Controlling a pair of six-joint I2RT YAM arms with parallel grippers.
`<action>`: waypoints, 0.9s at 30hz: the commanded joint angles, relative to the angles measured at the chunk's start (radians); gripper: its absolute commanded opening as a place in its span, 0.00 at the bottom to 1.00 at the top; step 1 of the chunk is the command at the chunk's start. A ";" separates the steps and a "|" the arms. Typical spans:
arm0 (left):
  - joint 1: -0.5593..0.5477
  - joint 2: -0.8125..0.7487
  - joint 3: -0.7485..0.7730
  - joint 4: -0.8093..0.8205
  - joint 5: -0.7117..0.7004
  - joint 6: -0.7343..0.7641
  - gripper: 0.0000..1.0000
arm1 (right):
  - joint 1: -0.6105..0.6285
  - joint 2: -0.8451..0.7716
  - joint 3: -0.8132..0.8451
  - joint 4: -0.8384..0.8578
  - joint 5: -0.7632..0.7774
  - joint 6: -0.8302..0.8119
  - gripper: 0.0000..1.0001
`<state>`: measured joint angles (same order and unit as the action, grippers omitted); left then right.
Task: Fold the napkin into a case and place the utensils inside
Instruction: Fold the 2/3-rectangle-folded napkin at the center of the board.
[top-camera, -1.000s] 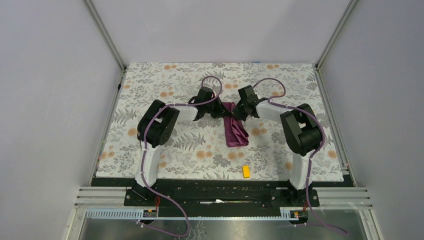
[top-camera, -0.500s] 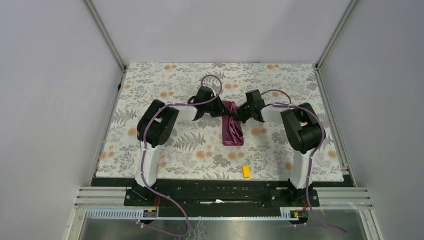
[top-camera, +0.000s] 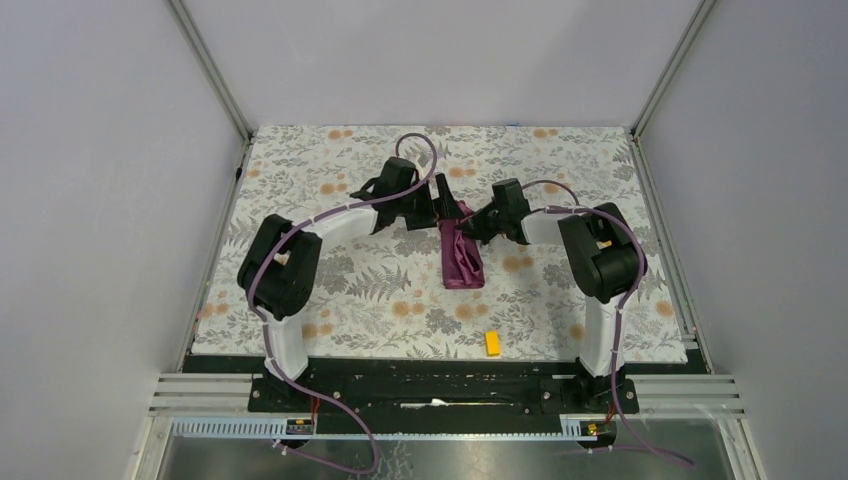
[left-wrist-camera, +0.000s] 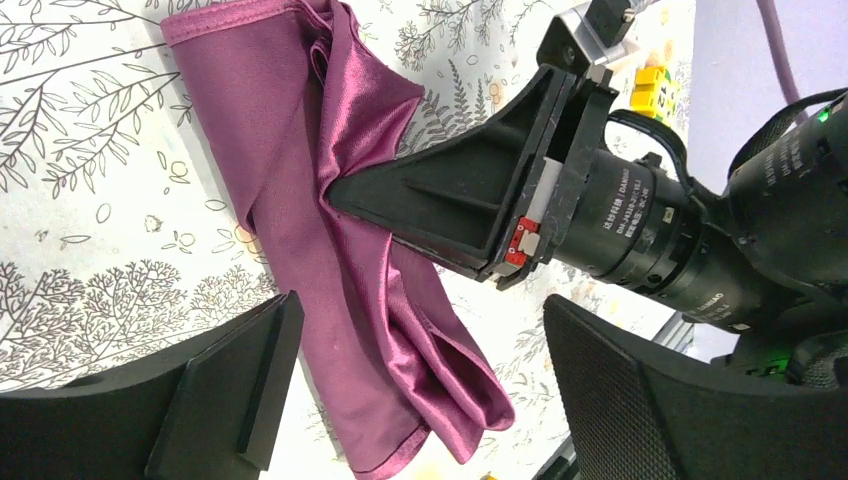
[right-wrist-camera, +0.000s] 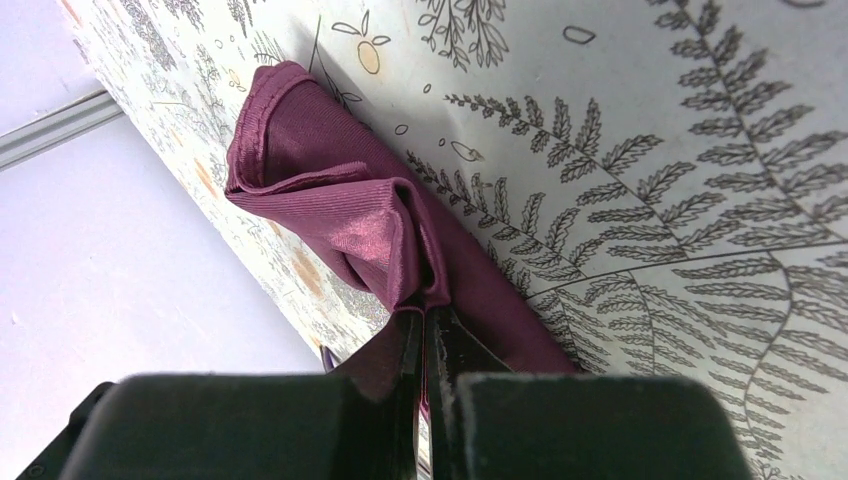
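Two or more layers of the soft plum-purple satin napkin, bunched into a narrow rumpled band on the floral-covered desk well beyond the small yellow block, are pinched in the right pincer, which is clamped tight on a raised fold. The left pincer gapes wide over the cloth, holding nothing. Light, limp and slick, the napkin will likely sag and slide, so it is best taken by a hemmed corner or edge, not mid-fold.
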<state>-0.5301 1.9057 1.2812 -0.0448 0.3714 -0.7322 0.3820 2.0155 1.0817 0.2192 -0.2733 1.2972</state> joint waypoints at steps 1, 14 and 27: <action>-0.005 0.028 -0.029 -0.026 0.006 0.050 0.93 | -0.004 0.014 0.023 -0.059 0.009 -0.004 0.00; -0.091 0.179 0.059 -0.061 -0.104 0.068 0.75 | 0.000 0.001 0.053 -0.083 0.000 0.004 0.00; -0.117 0.233 0.078 -0.194 -0.302 0.003 0.42 | 0.020 -0.027 0.078 -0.107 0.013 -0.060 0.00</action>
<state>-0.6453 2.0773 1.3731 -0.1345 0.1848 -0.7139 0.3859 2.0155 1.1103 0.1623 -0.2741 1.3025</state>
